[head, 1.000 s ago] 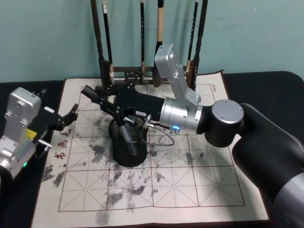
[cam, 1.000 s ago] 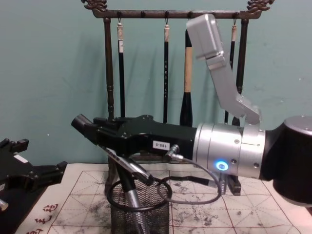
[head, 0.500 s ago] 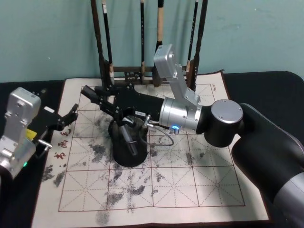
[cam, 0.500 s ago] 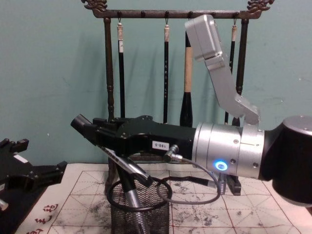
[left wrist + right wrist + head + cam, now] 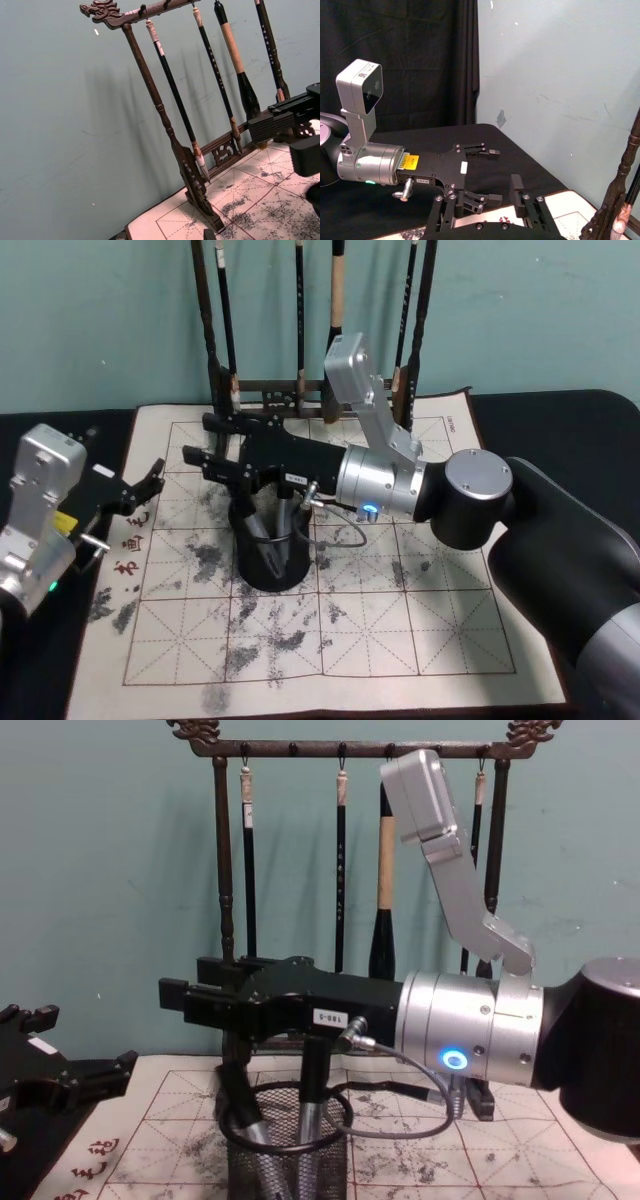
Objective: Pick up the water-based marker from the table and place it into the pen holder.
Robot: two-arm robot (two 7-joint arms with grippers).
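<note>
The water-based marker point(image 5: 312, 1095), black above and silver below, stands nearly upright inside the pen holder point(image 5: 285, 1152), a black wire-mesh cup on the mat. A second pen point(image 5: 245, 1115) leans beside it in the cup. My right gripper point(image 5: 195, 982) hovers just above the holder's rim, open and holding nothing. In the head view the right gripper point(image 5: 205, 440) reaches past the pen holder point(image 5: 270, 562), and the marker point(image 5: 288, 512) pokes out of the cup. My left gripper point(image 5: 145, 488) rests open at the mat's left edge, apart from the holder.
The tall dark wooden brush rack point(image 5: 300, 390) with several hanging brushes stands right behind the holder. The whitish mat point(image 5: 400, 620) with red grid and ink smudges covers the middle of the black table point(image 5: 560, 410). The right arm's silver forearm point(image 5: 385, 485) spans the mat.
The right gripper's fingers have spread apart and let go of the marker. The marker went from slanted in the fingers to standing in the pen holder. The left arm stayed still.
</note>
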